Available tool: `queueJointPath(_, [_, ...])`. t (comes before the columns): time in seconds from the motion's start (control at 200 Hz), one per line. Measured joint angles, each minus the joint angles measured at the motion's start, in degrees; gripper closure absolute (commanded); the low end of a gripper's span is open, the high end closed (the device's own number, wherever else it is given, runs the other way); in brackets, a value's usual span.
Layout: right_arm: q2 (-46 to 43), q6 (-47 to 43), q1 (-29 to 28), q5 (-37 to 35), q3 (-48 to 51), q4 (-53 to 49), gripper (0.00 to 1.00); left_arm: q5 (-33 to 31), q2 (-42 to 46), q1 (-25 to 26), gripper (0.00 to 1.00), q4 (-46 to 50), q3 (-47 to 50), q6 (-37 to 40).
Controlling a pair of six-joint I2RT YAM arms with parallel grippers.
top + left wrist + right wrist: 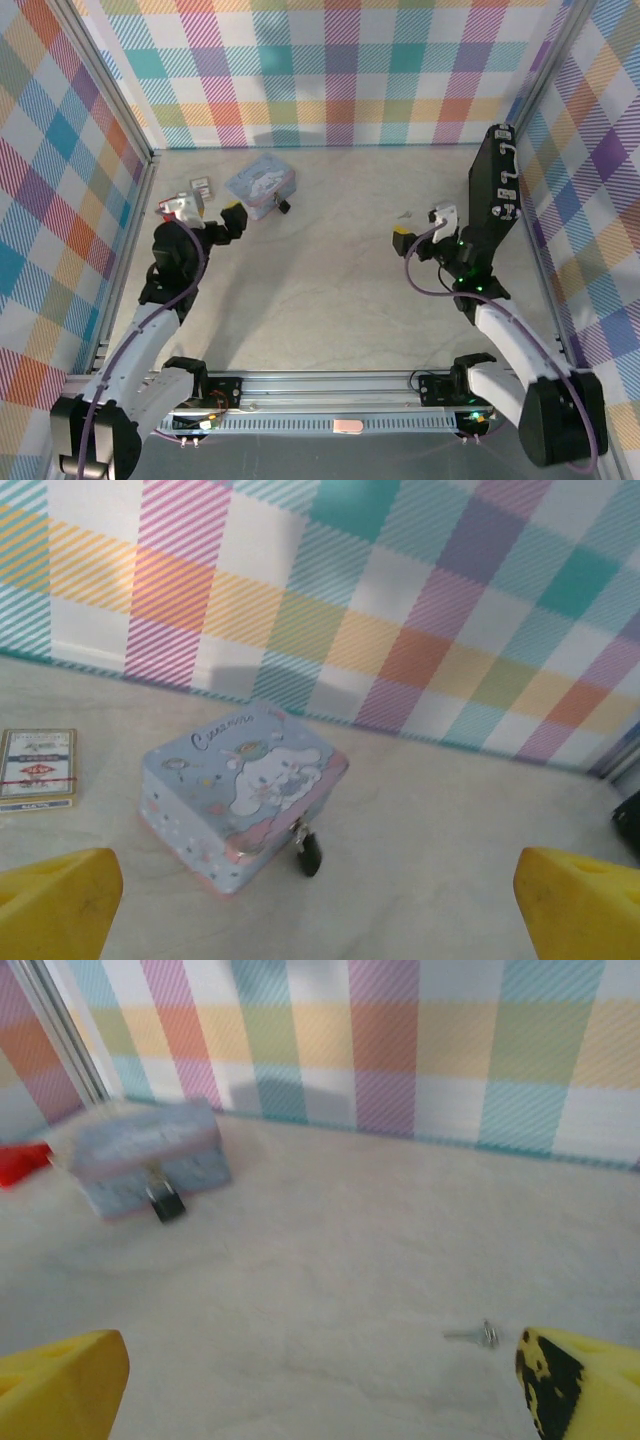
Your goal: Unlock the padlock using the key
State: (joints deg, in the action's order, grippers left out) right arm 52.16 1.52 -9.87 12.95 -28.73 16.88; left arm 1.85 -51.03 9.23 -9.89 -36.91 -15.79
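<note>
The key (pixel 475 1335) is tiny and silvery. It lies flat on the bench (pixel 320 300), on the right side and well apart from the padlock (pixel 308 852). The right fingers (pixel 60 1385) are spread wide and hold nothing. The key lies just past them, on the far side. In the right wrist view it is not in the middle of the gap but close to one yellow finger. Its long side runs left to right across the fingers, not pointing at them. Its round head looks to be at the end next to that finger, but it is small and a bit blurry.

The padlock is little and black. It hangs at the front of the pale blue tin (pixel 240 790), at the far left of the bench. It touches the tin and rests on the bench. The left fingers (pixel 55 905) are spread wide too and hold nothing. They point at the tin from the near side, with the padlock straight ahead of the gap. A small card (pixel 38 768) lies to the left of the tin.

So the right arm is the closer one to the key, and the left arm is the closer one to the padlock. I think the right fingers should go first. They need to go forward and down, and slide a little sideways so the key sits in the middle. The key is thin and flat, so it may be hard to pinch.
</note>
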Motion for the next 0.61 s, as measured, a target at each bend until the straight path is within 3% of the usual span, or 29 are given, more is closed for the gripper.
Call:
queueJointPath(0.195, [-10.95,10.54,0.00,-3.52,-10.03,-18.10,0.01,-1.92,3.85,0.00,0.00,14.62,-3.43,-7.87])
queueJointPath(0.365, [-14.49,18.27,0.00,-4.57,-12.76,-27.54,0.01,-10.27,8.57,0.00,0.00,28.81,-3.45,-16.31])
queueJointPath(0.47, [-15.23,20.52,0.00,-4.42,-11.43,-29.92,0.01,-11.13,8.96,0.00,0.00,33.09,-3.43,-16.37])
queueJointPath(0.605, [-12.48,20.37,0.00,-3.89,-11.98,-33.64,0.01,-7.67,7.50,0.42,0.00,33.57,-2.34,-14.69])
